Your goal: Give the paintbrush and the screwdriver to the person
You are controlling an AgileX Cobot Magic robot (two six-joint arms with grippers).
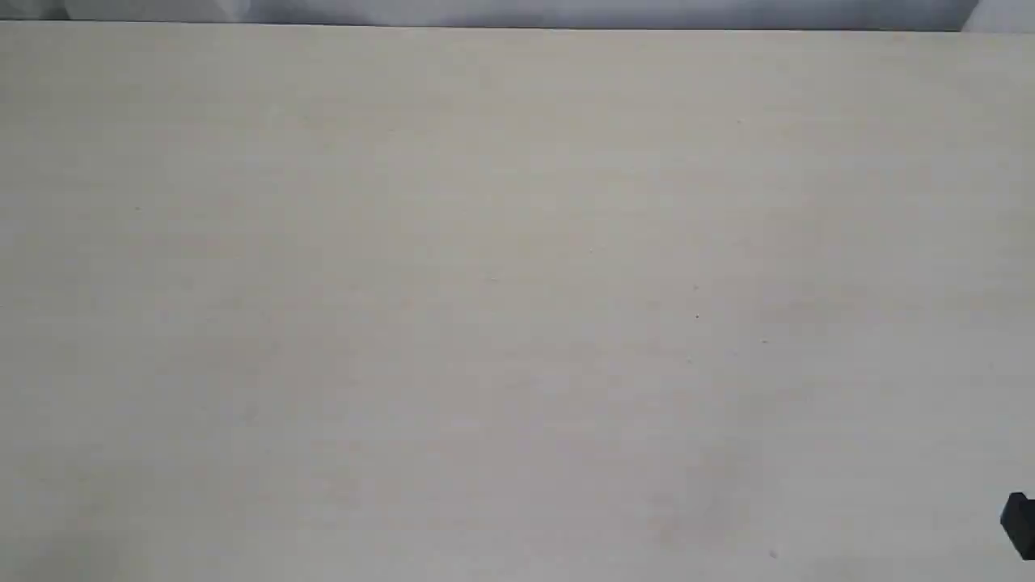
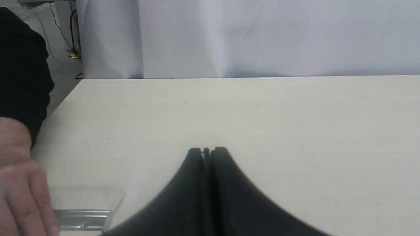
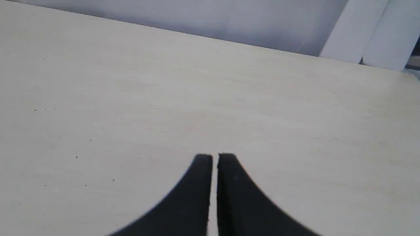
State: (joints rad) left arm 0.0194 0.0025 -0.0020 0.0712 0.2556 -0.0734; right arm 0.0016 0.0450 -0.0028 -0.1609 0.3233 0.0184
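Two clenched, both empty: left gripper (image 2: 207, 151) and right gripper (image 3: 215, 157), above the desk (image 2: 295, 131). I see the person's hand (image 2: 19, 190) just beside a clear plastic item lying on the desk.

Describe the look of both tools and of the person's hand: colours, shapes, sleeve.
The left tool has two matte black fingers, broad at the base, curving to narrow squared tips; no markings or cables show. The right tool looks the same. The person's hand is bare and light-skinned, with a black sleeve at the wrist.

Pale wood-grain table (image 1: 517, 291), one clear plastic item lying flat on its surface.
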